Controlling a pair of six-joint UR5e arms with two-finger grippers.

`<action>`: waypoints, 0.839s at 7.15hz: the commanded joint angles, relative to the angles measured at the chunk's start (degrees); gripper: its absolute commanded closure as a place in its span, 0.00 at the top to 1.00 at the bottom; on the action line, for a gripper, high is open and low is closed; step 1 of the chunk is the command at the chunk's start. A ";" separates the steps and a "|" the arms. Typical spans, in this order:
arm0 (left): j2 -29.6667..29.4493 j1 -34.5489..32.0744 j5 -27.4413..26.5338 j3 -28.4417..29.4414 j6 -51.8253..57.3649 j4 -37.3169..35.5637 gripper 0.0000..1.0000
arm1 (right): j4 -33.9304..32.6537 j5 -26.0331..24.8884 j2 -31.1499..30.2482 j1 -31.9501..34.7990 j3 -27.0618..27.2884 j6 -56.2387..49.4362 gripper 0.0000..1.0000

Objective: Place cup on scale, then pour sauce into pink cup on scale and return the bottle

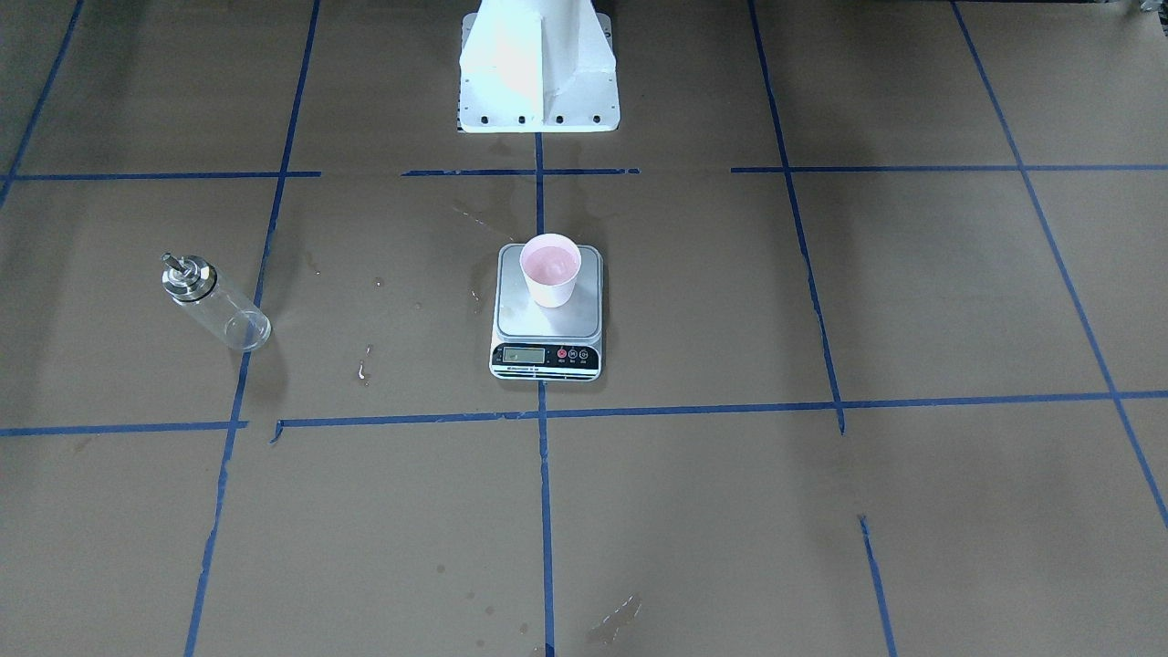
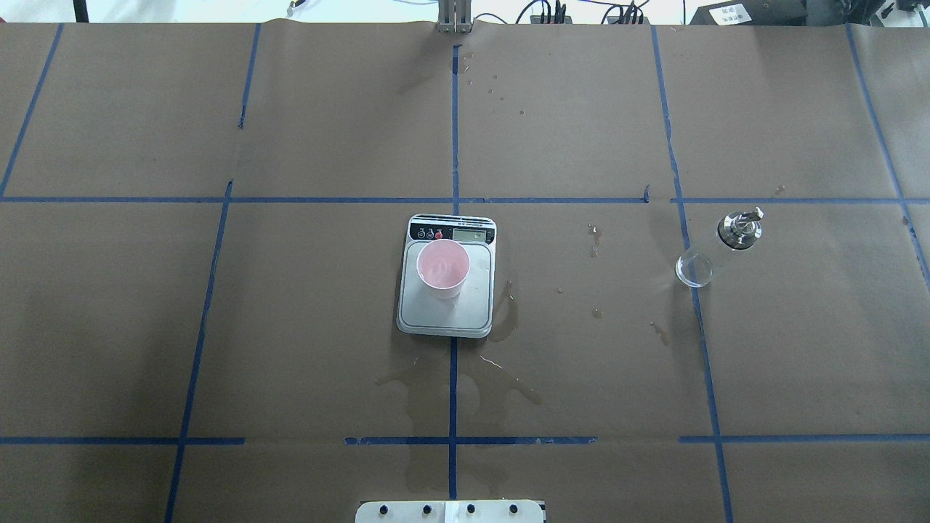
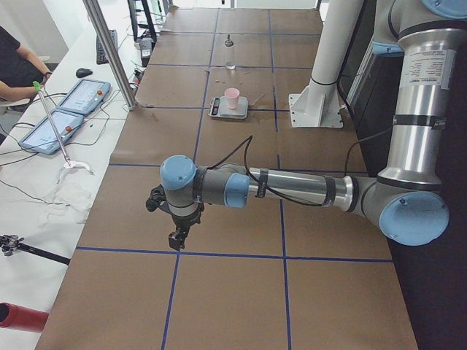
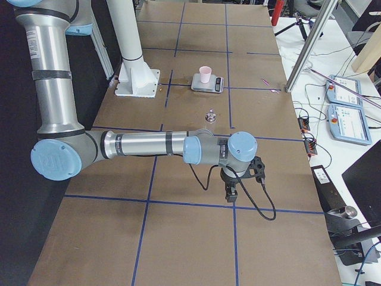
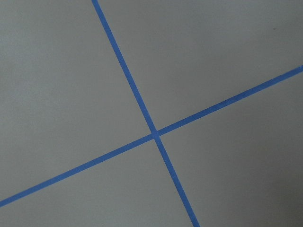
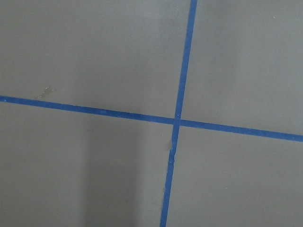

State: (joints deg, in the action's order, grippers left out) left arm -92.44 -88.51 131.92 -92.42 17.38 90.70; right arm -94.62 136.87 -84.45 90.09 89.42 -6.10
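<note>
The pale pink cup [image 1: 550,269] stands upright on the steel platform of the scale [image 1: 546,358] at the table's middle; it also shows in the overhead view [image 2: 442,269]. Its inside looks evenly pink; I cannot tell the liquid level. The clear glass bottle [image 1: 216,303] with silver collar and spout stands upright on the table on the robot's right side [image 2: 716,250], apart from both arms. The left gripper [image 3: 177,237] hangs high over the paper far to the left. The right gripper [image 4: 231,193] hangs high far to the right. Both are open.
Brown paper with blue tape lines [image 2: 453,363] covers the table. Wet stains [image 2: 465,385] lie between the scale and the white robot base [image 1: 538,73]. A side bench with tablets [image 3: 69,109] and a metal pole [image 3: 113,55] runs along the operators' side.
</note>
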 commanded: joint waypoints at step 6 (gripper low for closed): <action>0.69 -0.26 0.36 2.42 -0.50 -0.70 1.00 | 0.40 0.24 -1.59 -0.88 -0.91 0.30 1.00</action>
State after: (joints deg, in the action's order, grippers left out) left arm -91.66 -88.64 132.25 -90.05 16.95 90.01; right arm -94.32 137.04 -85.46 89.21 88.65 -5.61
